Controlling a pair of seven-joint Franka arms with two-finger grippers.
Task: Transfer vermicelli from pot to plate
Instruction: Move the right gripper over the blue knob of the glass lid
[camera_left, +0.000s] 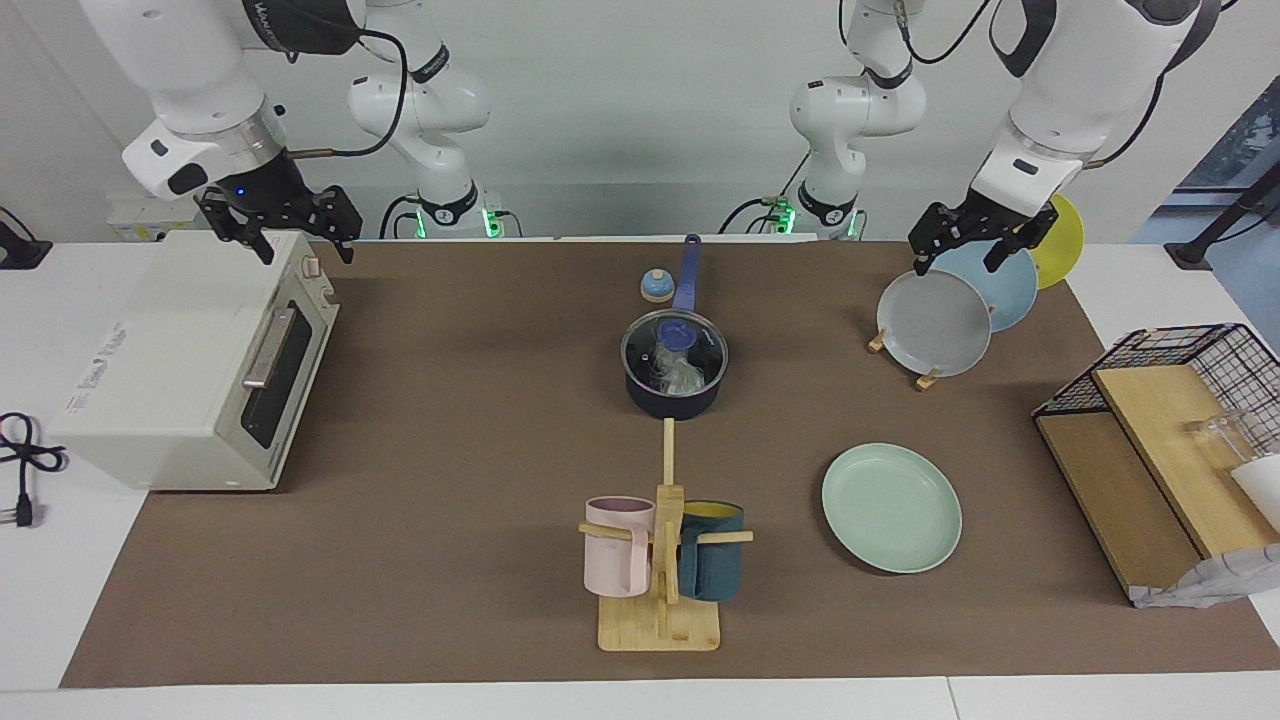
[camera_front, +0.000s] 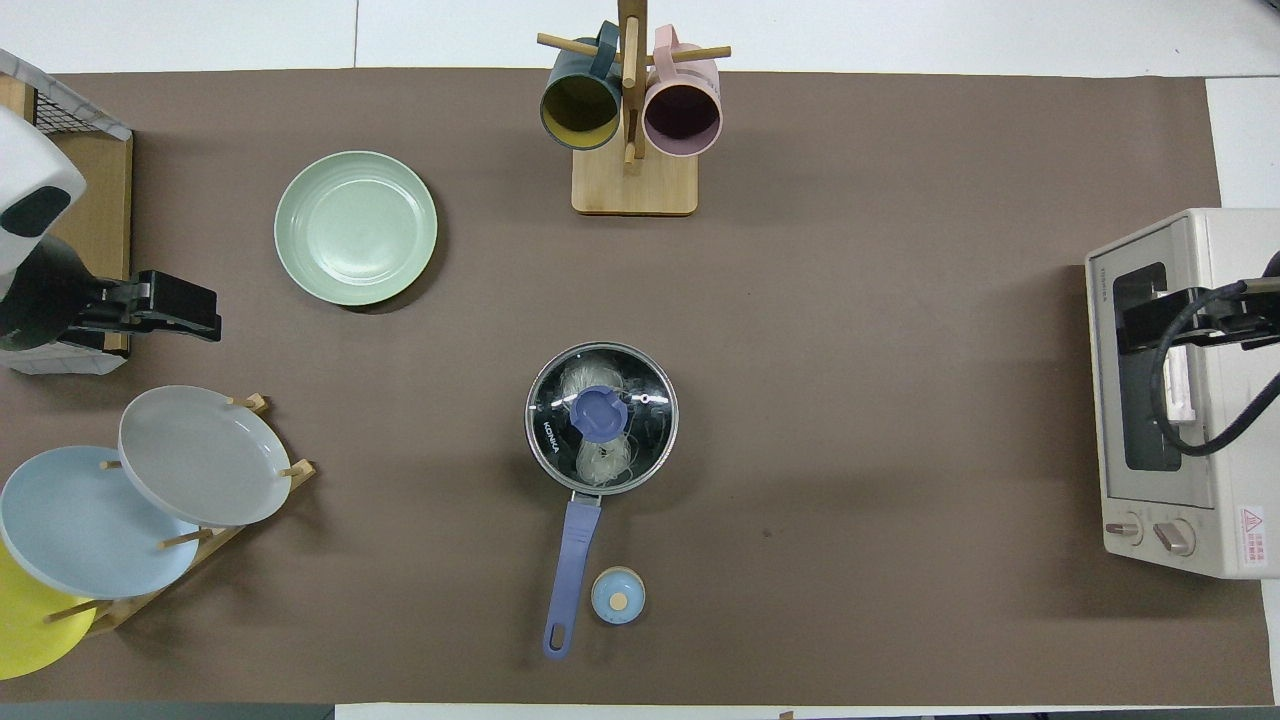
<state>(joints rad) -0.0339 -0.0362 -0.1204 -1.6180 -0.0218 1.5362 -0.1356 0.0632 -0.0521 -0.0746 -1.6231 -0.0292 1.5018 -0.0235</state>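
The glass lid (camera_front: 601, 418) on the pot (camera_front: 572, 545) reads "KONKA"; other print is illegible

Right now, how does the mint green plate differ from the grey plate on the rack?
The mint green plate lies flat on the brown mat, farther from the robots; the grey plate leans tilted in the wooden rack, nearer to them. The green one sits alone; the grey one overlaps a light blue plate. Both are round, shallow and empty.
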